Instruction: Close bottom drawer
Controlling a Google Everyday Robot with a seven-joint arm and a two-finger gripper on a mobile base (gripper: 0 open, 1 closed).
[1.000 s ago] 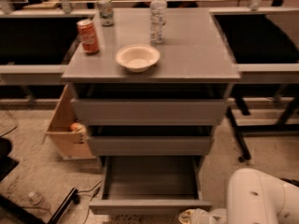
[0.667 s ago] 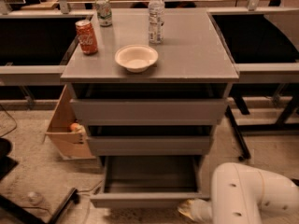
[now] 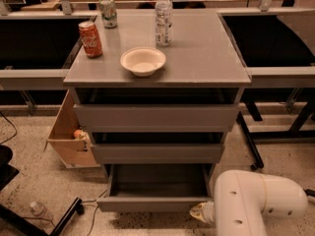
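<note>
The bottom drawer [image 3: 155, 202] is the lowest of three grey drawers in the cabinet. It stands pulled out, with its grey floor and thin side walls showing. Its flat front faces me near the bottom of the view. My white arm [image 3: 256, 200] reaches in from the lower right. My gripper [image 3: 199, 211] is at the drawer front's right end, low against it, mostly hidden behind the arm.
The two higher grey drawers [image 3: 156, 117] sit further in. On the cabinet top stand a white bowl [image 3: 143, 61], a red can [image 3: 91, 39], a green can [image 3: 108, 12] and a water bottle [image 3: 163, 16]. A cardboard box [image 3: 69, 136] stands left. A bottle [image 3: 40, 211] lies on the floor.
The drawer's front has moved in toward the cabinet, so less of its floor shows. My arm has moved left and forward with it.
</note>
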